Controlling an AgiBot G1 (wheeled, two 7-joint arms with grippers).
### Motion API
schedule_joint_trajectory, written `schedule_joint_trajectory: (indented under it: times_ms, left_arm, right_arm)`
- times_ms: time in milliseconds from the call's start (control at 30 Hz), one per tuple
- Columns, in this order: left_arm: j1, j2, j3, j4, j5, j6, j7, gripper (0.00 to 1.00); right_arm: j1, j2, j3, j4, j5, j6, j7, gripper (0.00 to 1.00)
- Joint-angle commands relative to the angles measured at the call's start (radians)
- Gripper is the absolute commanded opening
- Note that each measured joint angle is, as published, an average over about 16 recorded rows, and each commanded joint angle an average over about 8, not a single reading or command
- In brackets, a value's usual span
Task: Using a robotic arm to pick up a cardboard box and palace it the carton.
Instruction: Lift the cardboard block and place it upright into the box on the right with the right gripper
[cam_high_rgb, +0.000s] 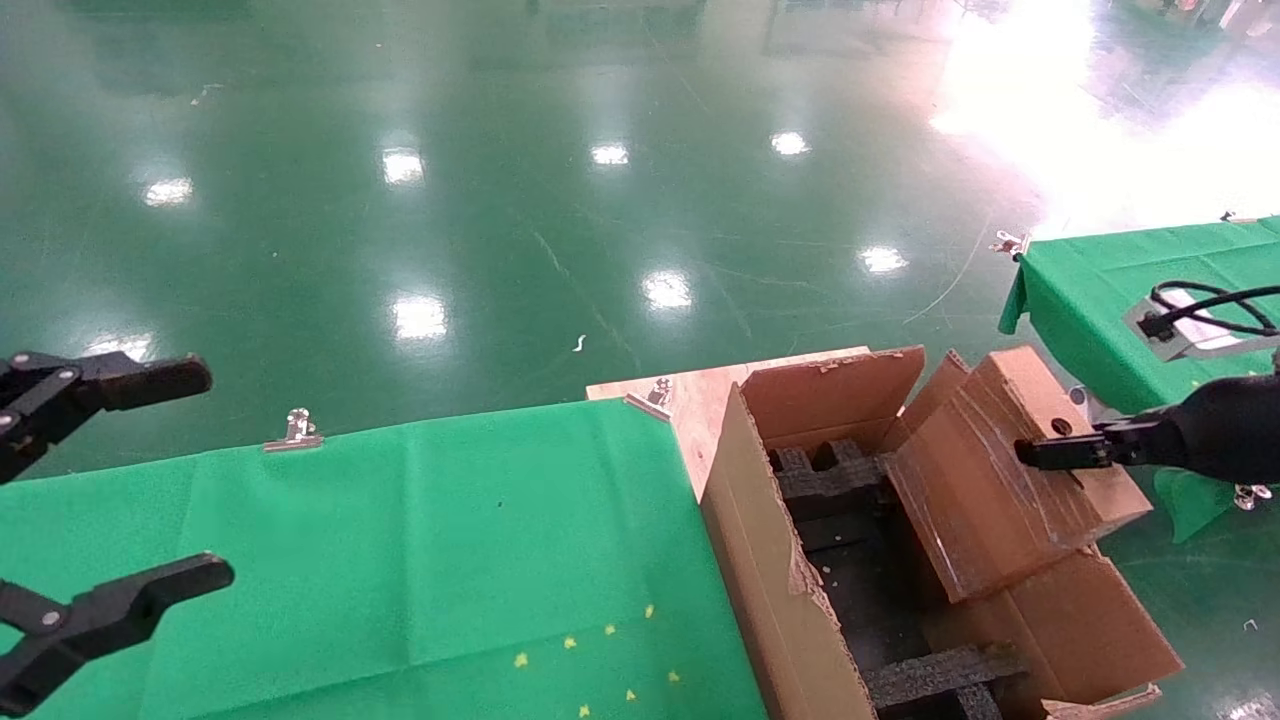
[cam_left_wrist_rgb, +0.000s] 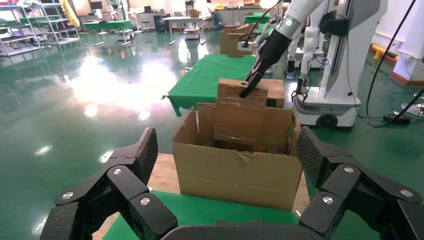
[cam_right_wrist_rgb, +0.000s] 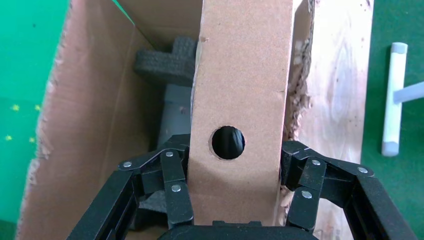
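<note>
Head view: right gripper (cam_high_rgb: 1050, 452) clamped on cardboard box (cam_high_rgb: 1010, 470), box tilted, lower end inside carton (cam_high_rgb: 770, 560), upper end above carton's right wall. Right wrist view: fingers (cam_right_wrist_rgb: 172, 187) press both sides of box face with round hole (cam_right_wrist_rgb: 228, 142); black foam insert (cam_right_wrist_rgb: 167, 62) visible in carton below. Left gripper (cam_high_rgb: 105, 500) parked at left over green table cloth (cam_high_rgb: 420, 540), jaws spread wide, holding nothing. Left wrist view: robotic arm (cam_left_wrist_rgb: 282, 32) reaches down to box top.
</note>
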Motion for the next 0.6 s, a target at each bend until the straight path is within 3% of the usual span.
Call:
schedule_joint_trajectory:
  times_ms: [33, 600]
  left_arm:
    - [0.000, 0.000, 0.000, 0.000, 0.000, 0.000, 0.000, 1.00]
    - [0.000, 0.000, 0.000, 0.000, 0.000, 0.000, 0.000, 1.00]
  right_arm:
    - [-0.006, 0.001, -0.006, 0.012, -0.011, 0.008, 0.014, 0.00]
    - [-0.088, 0.001, -0.044, 0.042, -0.016, 0.084, 0.095, 0.00]
